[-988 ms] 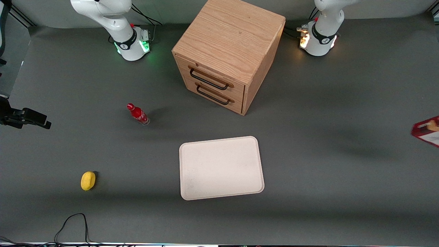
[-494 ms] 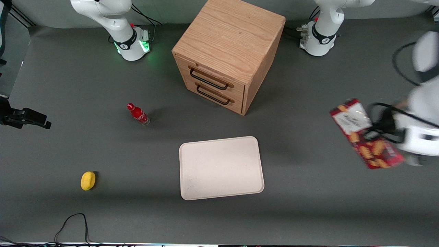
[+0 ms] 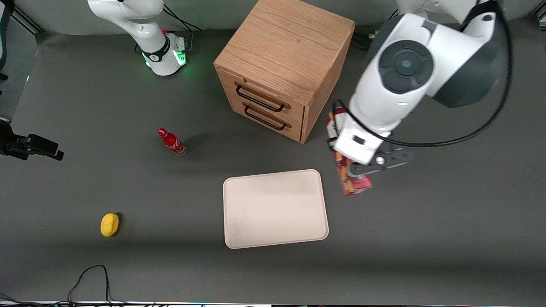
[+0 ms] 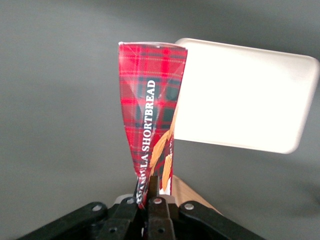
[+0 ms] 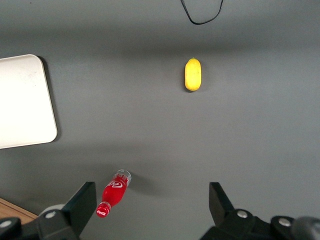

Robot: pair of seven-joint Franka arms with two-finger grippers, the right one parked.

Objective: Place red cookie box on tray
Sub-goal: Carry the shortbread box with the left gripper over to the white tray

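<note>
pincer (image 4: pixel 148 192): I am seeing it clamping the red cookie box (image 3: pixel 350 181) at one end, right of centre in the front frame | box: hanging above the counter (image 3: pixel 426 221), just beside the tray (image 3: pixel 275 209), toward the working arm's end | tray: lying flat, lower centre | wooden drawer cabinet (image 3: pixel 283 64): standing at upper centre

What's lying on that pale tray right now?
Nothing: the tray is bare. The red cookie box hangs beside it, clamped in the pincer above the table; the arm hides most of it from the front.
</note>
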